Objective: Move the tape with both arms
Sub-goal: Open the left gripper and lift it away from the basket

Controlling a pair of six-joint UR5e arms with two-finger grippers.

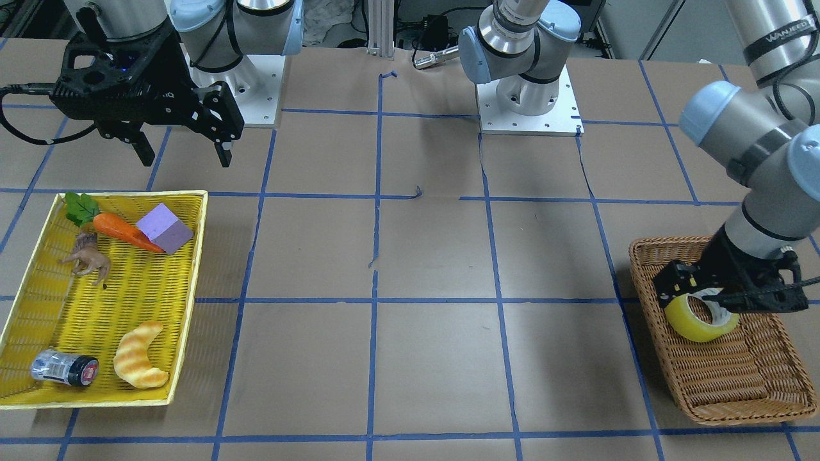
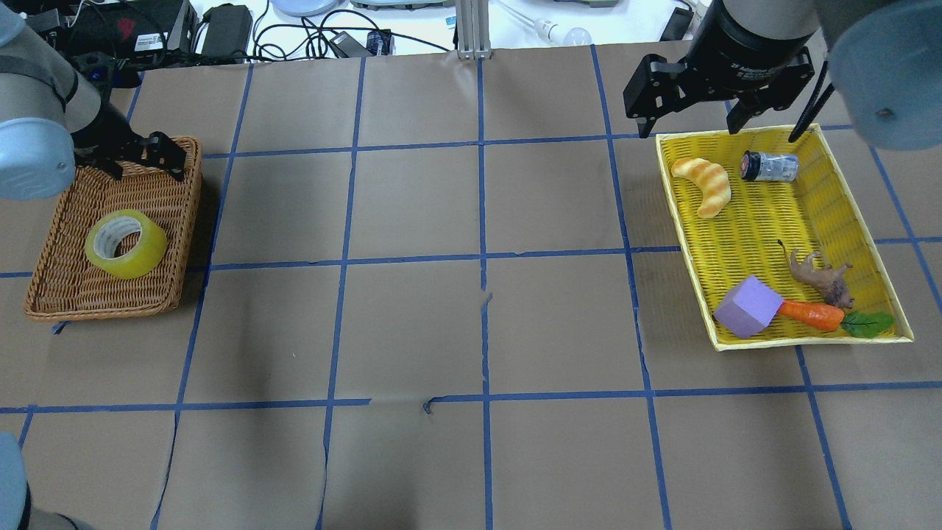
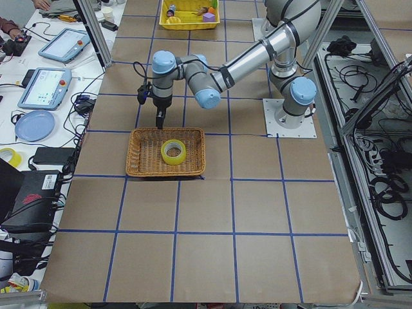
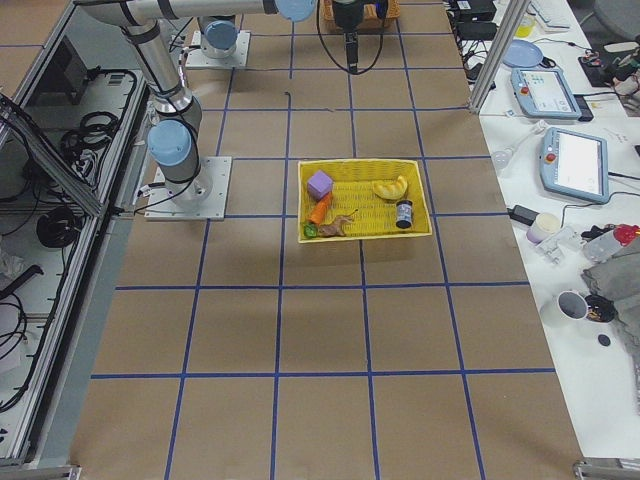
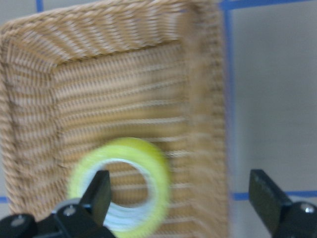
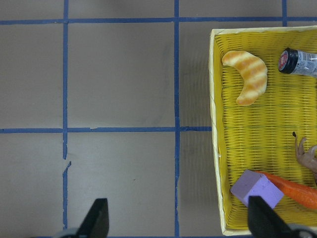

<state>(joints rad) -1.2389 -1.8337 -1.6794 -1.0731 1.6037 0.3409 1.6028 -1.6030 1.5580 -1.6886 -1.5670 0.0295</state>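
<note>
The tape (image 1: 695, 323), a yellow roll with a whitish core, lies flat in a brown wicker basket (image 1: 737, 410) on my left side. It also shows in the overhead view (image 2: 125, 244) and, blurred, in the left wrist view (image 5: 124, 186). My left gripper (image 2: 143, 163) hangs open well above the basket (image 2: 103, 309), by the far side of the roll and not touching it; in the wrist view one finger (image 5: 99, 193) overlaps the roll's edge. My right gripper (image 1: 184, 153) is open and empty, high above the table by the yellow basket (image 1: 198, 256).
The yellow basket (image 2: 684, 243) holds a striped croissant toy (image 2: 703, 184), a small jar (image 2: 769, 166), a purple block (image 2: 747, 307), a carrot (image 2: 813, 314) and a brown animal figure (image 2: 820, 274). Brown paper with blue tape lines covers the table between the baskets.
</note>
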